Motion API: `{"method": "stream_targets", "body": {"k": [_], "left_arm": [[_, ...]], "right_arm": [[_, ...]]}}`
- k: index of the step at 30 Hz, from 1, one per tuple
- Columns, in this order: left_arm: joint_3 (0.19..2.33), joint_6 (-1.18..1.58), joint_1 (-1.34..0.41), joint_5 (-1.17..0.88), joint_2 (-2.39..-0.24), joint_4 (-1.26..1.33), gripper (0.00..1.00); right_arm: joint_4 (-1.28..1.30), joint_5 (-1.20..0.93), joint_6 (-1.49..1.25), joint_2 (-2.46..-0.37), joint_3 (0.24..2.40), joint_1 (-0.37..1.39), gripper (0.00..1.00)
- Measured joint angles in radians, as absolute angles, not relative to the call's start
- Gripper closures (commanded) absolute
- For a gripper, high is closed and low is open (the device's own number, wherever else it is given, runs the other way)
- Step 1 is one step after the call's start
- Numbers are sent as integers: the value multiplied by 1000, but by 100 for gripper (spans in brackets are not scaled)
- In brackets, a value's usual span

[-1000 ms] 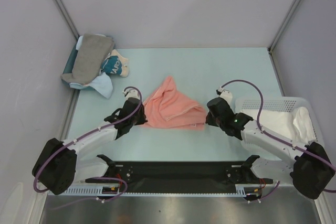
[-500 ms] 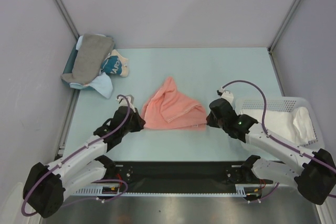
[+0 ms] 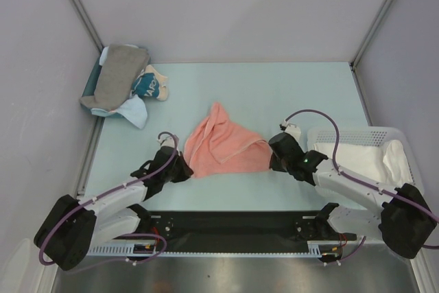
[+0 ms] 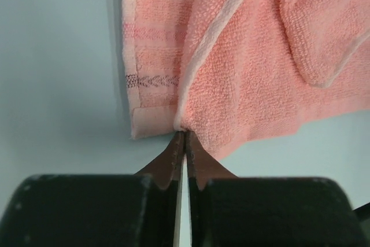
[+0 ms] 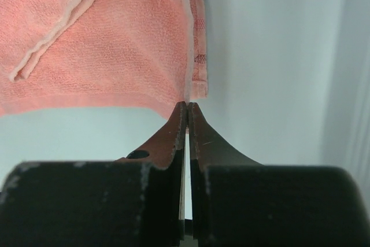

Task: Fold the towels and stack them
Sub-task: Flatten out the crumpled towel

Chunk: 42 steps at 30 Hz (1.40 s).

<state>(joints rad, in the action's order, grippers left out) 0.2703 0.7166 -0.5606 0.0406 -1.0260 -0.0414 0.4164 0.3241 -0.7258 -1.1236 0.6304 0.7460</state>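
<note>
A salmon-pink towel (image 3: 223, 145) lies crumpled on the table's middle, its far tip pointing away from the arms. My left gripper (image 3: 184, 167) is shut on the towel's near left corner; in the left wrist view the tips (image 4: 184, 134) pinch the hem of the pink cloth (image 4: 248, 73). My right gripper (image 3: 273, 156) is shut on the near right corner, with its tips (image 5: 188, 105) closed on the cloth's (image 5: 115, 50) edge. A grey towel (image 3: 118, 73) and a light blue towel (image 3: 134, 110) lie piled at the back left. A white towel (image 3: 353, 159) lies in the basket on the right.
A small teal bundle with white print (image 3: 145, 87) lies beside the pile at the back left. The white basket (image 3: 357, 132) stands at the right edge, close behind my right arm. Grey walls enclose the table on three sides.
Both grippers have drawn toward the near edge with the pink towel's corners in them. The towel's near edge has come closer.
</note>
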Motion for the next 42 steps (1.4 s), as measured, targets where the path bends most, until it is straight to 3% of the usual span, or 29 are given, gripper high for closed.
{"method": "stream_targets", "body": {"k": [5,9,15,31,36,40,42], "left_arm": [[270,716,-561,35,-1031,-22,71],[271,714,-561,52,-991,-66,62],[284,715,-561,95,-949,-159,62],[363,753,-655,164,-1094,-134,58],[365,767,-661,180,-1103,-129,64],[365,780,-661,185,-1125,-110,92],[366,778,-661,182,-1129,-108,99]], "right_arm": [[409,324,-725,-1128,630,746,100],[408,324,-725,-1128,630,746,100],[408,324,-725,-1127,630,746,100],[407,324,-725,-1127,630,742,100],[407,324,-725,-1118,630,736,100],[406,324,-724,-1112,630,731,100],[407,324,-721,-1112,630,728,100]]}}
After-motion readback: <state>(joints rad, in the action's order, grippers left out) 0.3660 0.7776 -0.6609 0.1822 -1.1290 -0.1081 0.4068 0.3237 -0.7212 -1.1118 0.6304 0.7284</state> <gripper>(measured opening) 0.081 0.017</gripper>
